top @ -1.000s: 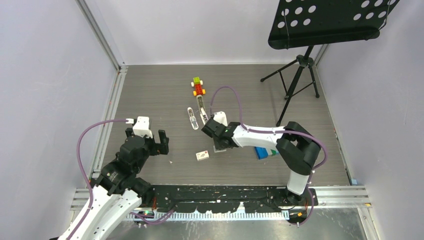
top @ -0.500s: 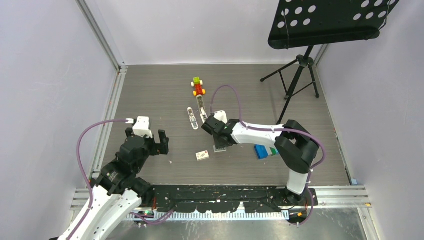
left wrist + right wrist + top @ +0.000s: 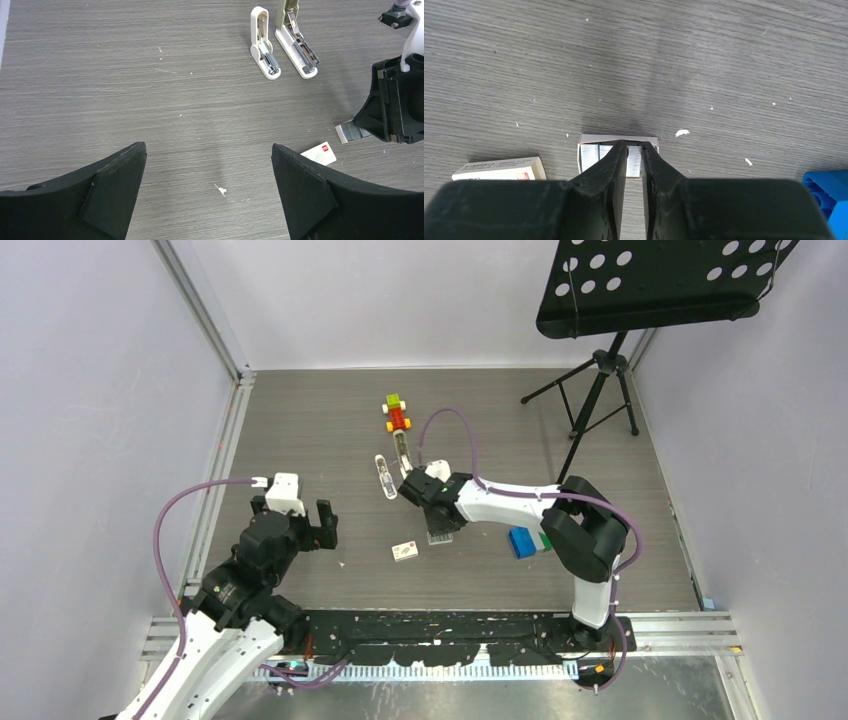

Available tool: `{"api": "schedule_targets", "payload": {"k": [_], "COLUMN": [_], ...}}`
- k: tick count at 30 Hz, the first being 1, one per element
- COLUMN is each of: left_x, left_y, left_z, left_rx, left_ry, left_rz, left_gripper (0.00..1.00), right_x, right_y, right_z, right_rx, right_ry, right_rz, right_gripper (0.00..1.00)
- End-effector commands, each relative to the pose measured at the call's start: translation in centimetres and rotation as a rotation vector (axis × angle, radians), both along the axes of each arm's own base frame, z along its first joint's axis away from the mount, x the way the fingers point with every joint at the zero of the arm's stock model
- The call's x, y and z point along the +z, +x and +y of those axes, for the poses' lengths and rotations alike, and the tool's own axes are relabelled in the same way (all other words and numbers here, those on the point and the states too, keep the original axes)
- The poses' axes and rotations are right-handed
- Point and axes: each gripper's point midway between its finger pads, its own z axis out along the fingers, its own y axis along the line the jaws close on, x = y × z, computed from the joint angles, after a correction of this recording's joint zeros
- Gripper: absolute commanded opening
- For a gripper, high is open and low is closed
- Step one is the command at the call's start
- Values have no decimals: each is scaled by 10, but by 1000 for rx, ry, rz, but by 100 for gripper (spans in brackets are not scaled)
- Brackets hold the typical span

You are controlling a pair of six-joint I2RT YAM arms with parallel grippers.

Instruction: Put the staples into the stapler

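Staples (image 3: 589, 151), silvery blocks side by side in a shallow white tray (image 3: 619, 137), lie on the table (image 3: 724, 60) directly under the tips of the right gripper (image 3: 634, 145). Its fingers (image 3: 606, 165) stand nearly together with a narrow slot between them, and one block shows in that slot. Whether the block is pinched or merely flanked cannot be told from the wrist view. A white carton (image 3: 499, 169) with a red mark lies just beside the tray, on the left in the right wrist view, and does not touch it. A blue box (image 3: 826, 192) lies well off to the other side. The stapler (image 3: 296, 42) lies open on the table, its beige top swung away from its white base and its metal channel exposed. It is on the far side of the right gripper and apart from the staples. A shorter white object (image 3: 262, 45) lies just beside it, roughly parallel. The left gripper (image 3: 207, 146) hangs over bare table with its fingers spread wide and nothing between them. It is well apart from the staples and the stapler.
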Motion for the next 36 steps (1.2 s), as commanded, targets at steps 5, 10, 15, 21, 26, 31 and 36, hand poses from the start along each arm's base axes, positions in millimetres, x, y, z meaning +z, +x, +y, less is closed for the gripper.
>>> {"api": "schedule_targets", "payload": {"k": [5, 10, 15, 21, 26, 31, 36], "left_x": [8, 9, 10, 11, 11, 11, 10], "left_y": [5, 5, 5, 5, 5, 5, 5], "left_z": [-2, -2, -1, 0, 0, 0, 0], "left_rx": [-1, 0, 3, 4, 4, 4, 6], "left_ry": [-15, -17, -17, -19, -18, -17, -17], "left_rz": [-38, -42, -45, -49, -50, -49, -49], "left_gripper": [98, 98, 98, 98, 98, 98, 98], "right_x": [-29, 6, 32, 43, 45, 41, 32], "right_y": [-13, 0, 8, 9, 7, 2, -1], "right_z": [-8, 1, 6, 3, -6, -3, -1], "right_rx": [-31, 11, 36, 33, 16, 12, -15], "right_ry": [-26, 27, 44, 56, 45, 69, 83], "right_rz": [67, -11, -57, -81, -94, -65, -50], "right_gripper": [18, 16, 15, 13, 12, 19, 26]}}
